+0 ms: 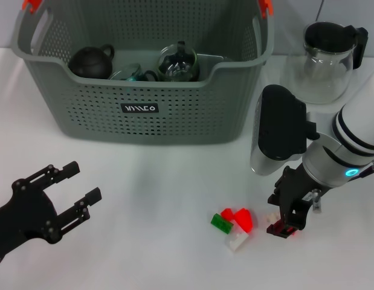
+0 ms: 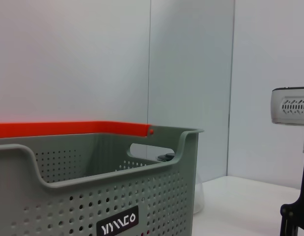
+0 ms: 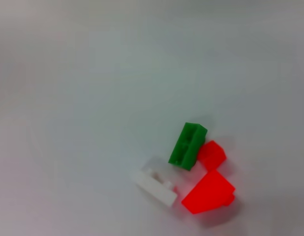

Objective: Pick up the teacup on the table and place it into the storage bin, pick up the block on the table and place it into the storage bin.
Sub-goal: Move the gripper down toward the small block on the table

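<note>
The grey-green storage bin [image 1: 193, 115] stands at the back of the table and takes up the lower left of the left wrist view [image 2: 68, 196]. Inside it a glass teacup [image 1: 131, 73] lies between a black teapot [image 1: 92, 61] and a glass teapot [image 1: 177, 62]. My right gripper [image 1: 285, 228] points down at the table to the right of the blocks, part open just above a small red block [image 1: 280, 229]. Just left of it lie a green block [image 1: 221, 223], red blocks [image 1: 242, 219] and a white block [image 1: 236, 240]. The right wrist view shows the green block [image 3: 187, 145]. My left gripper [image 1: 84, 181] hovers open at the front left.
A glass jug with a black lid [image 1: 327, 60] stands at the back right, beside the bin. The bin has orange handle clips [image 1: 266, 7] and a dark label [image 1: 139, 109]. The white table [image 1: 150, 199] stretches between the two arms.
</note>
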`<state>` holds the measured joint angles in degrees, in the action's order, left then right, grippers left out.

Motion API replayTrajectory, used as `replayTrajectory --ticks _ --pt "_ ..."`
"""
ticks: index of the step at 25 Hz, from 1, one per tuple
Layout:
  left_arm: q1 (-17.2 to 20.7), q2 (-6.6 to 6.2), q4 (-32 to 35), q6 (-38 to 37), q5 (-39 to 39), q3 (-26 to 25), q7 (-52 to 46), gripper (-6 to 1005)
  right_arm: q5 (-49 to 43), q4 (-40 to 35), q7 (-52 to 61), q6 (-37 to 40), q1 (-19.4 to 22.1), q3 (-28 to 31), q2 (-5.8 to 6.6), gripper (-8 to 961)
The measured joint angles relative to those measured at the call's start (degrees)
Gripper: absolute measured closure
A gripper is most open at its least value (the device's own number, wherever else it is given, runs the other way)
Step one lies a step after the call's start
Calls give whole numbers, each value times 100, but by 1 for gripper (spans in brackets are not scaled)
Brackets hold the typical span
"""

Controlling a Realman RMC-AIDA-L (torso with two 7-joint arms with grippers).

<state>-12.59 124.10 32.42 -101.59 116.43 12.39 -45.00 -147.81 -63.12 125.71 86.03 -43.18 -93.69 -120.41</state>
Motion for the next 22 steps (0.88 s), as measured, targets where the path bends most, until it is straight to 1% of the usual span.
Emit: replayTrajectory --ticks 11,22 --pt "18 5 -5 87 -20 0 0 369 16 491 -3 -357 -169 -44 0 339" --pt "29 9 -8 97 -32 -2 0 369 30 521 44 -53 -201 -17 0 338"
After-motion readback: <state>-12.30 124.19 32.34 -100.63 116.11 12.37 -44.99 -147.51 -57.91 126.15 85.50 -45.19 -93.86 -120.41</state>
